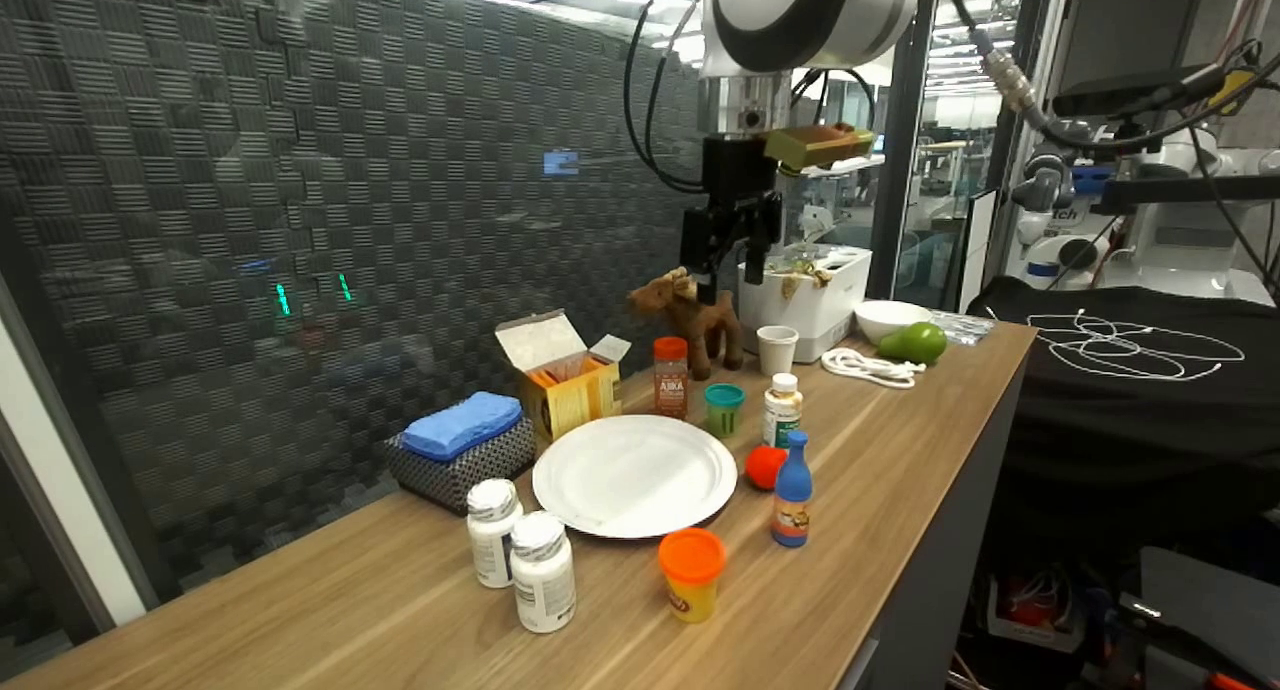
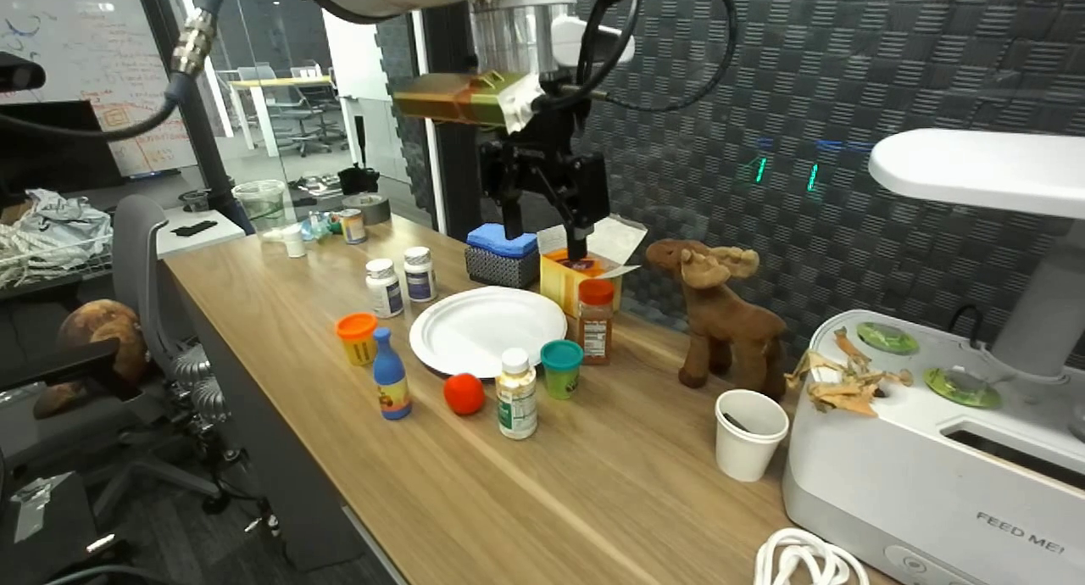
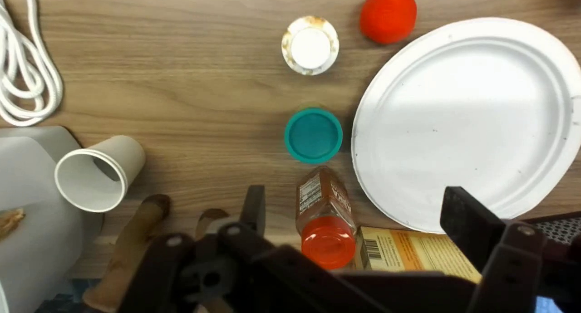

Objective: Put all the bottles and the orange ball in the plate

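1. My gripper [image 2: 545,242] hangs higher than the plate [image 2: 486,335], its fingers spread wide.
2. In an exterior view I see the ball [image 2: 464,394] just in front of the plate.
3. In an exterior view, the blue bottle [image 2: 391,380] stands off the plate's front left, the green-labelled bottle [image 2: 517,407] off its front right, and two white bottles [image 2: 386,295] off its back left.
4. In both exterior views, the red-capped bottle [image 2: 595,324] stands upright near the plate, the green tub [image 2: 562,376] just beside the plate.
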You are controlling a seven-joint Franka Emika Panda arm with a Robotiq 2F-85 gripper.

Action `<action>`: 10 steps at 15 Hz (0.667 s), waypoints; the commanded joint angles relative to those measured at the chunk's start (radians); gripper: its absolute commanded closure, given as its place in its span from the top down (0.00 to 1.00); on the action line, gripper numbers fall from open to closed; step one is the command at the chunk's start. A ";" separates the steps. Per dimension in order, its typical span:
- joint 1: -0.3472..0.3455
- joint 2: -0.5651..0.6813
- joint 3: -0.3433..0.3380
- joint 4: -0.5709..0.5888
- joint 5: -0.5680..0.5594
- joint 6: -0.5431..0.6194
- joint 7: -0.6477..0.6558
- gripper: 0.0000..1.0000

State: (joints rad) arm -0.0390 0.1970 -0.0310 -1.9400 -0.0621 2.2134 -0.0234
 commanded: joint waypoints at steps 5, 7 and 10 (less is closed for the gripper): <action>0.004 0.181 0.016 0.177 0.035 0.009 -0.024 1.00; 0.004 0.155 0.010 0.130 0.029 0.010 -0.007 1.00; 0.004 0.170 0.010 0.132 0.028 0.010 -0.007 1.00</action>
State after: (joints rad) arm -0.0366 0.3674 -0.0189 -1.8097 -0.0350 2.2257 -0.0301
